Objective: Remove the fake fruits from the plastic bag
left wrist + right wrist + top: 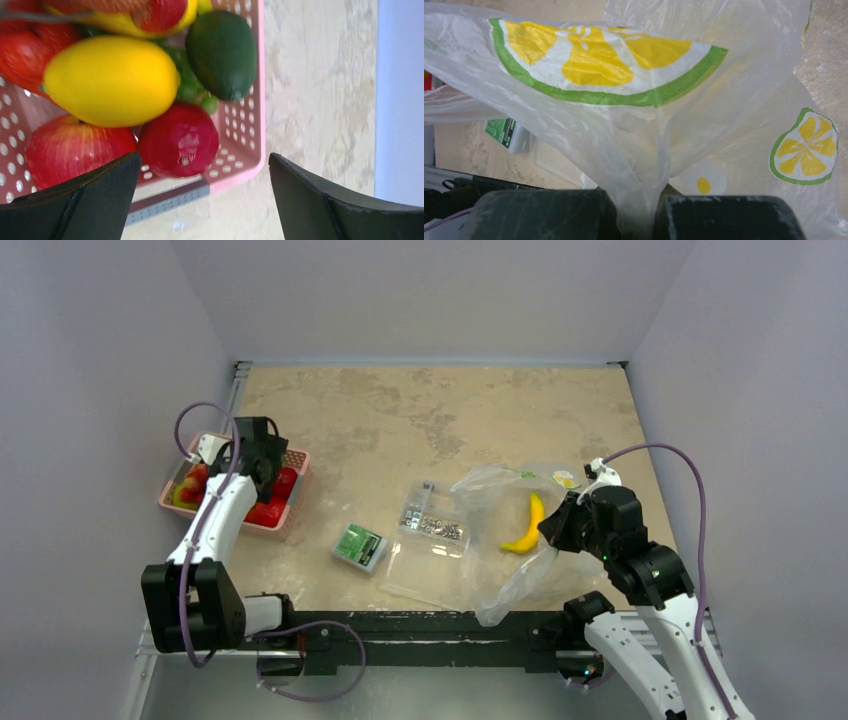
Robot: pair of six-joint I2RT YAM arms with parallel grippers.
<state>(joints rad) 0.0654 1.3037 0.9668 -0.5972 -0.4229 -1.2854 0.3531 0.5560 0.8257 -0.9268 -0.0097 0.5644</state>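
Observation:
The plastic bag (500, 570), see-through with lemon-slice prints, lies at the front right of the table. A yellow banana (528, 525) lies inside it. My right gripper (553, 530) is shut on a gathered fold of the bag (624, 125), pinched between its fingers (549, 215). I see no red grapes. My left gripper (266, 478) is open and empty, hovering over the far right corner of a pink basket (172, 504). In the left wrist view the gripper (205, 162) stands above the basket's rim (260, 100).
The basket holds a yellow lemon (112, 80), a dark green avocado (222, 52), red fruits (177, 140) and small green grapes (190, 85). A clear box of metal parts (432, 525) and a small green box (359, 545) lie left of the bag.

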